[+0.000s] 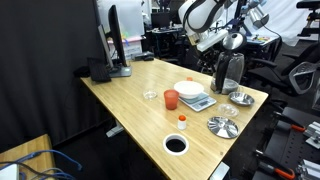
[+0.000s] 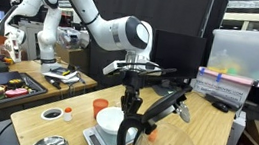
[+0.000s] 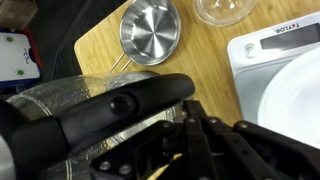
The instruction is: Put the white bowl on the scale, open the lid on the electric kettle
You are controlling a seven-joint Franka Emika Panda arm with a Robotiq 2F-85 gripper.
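The white bowl (image 1: 186, 88) sits on the scale (image 1: 199, 102); both also show in an exterior view (image 2: 111, 119) and at the right edge of the wrist view (image 3: 300, 95), with the scale's pale top beside the bowl (image 3: 262, 50). The electric kettle (image 1: 231, 72) stands at the table's far end. My gripper (image 1: 231, 48) hovers right by its black handle. In the wrist view the fingers (image 3: 190, 108) look shut and empty, just behind the black handle (image 3: 110, 105). The lid (image 3: 55, 98) is mostly hidden; it appears down.
An orange cup (image 1: 171, 98) stands beside the scale. A small metal dish (image 3: 150, 30) and a clear glass (image 3: 222, 10) lie near the kettle. A ribbed metal plate (image 1: 222, 126) and a black-inside dish (image 1: 176, 144) sit near the table's front edge.
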